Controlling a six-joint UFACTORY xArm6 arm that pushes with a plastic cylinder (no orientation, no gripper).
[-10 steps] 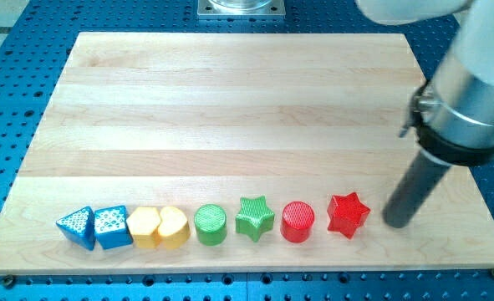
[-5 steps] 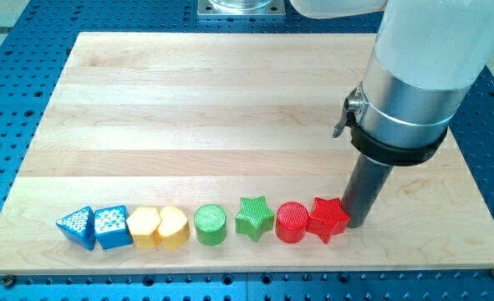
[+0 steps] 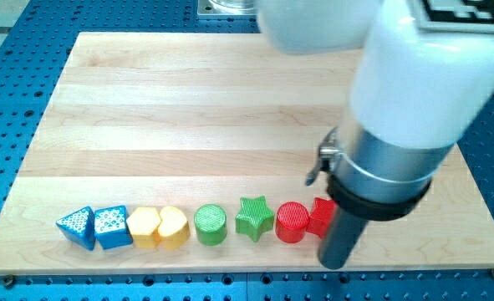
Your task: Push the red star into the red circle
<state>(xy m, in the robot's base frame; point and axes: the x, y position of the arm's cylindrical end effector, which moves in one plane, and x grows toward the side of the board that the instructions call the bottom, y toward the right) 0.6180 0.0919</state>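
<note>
The red star (image 3: 319, 216) lies near the view's bottom, touching the right side of the red circle (image 3: 293, 221). The right part of the star is hidden behind my rod. My tip (image 3: 334, 264) stands at the star's lower right, close to the board's bottom edge. Whether the tip touches the star cannot be told.
A row of blocks runs left from the red circle: a green star (image 3: 254, 217), a green circle (image 3: 211, 224), a yellow heart (image 3: 173, 227), a yellow block (image 3: 144, 227), a blue block (image 3: 110, 227) and a blue triangle (image 3: 77, 227). The wooden board (image 3: 188, 109) lies on a blue perforated table.
My tip moved left and toward the view's bottom. It pushed the red star left against the red circle, then slid down to the star's lower right. The arm now covers the right part of the star.
</note>
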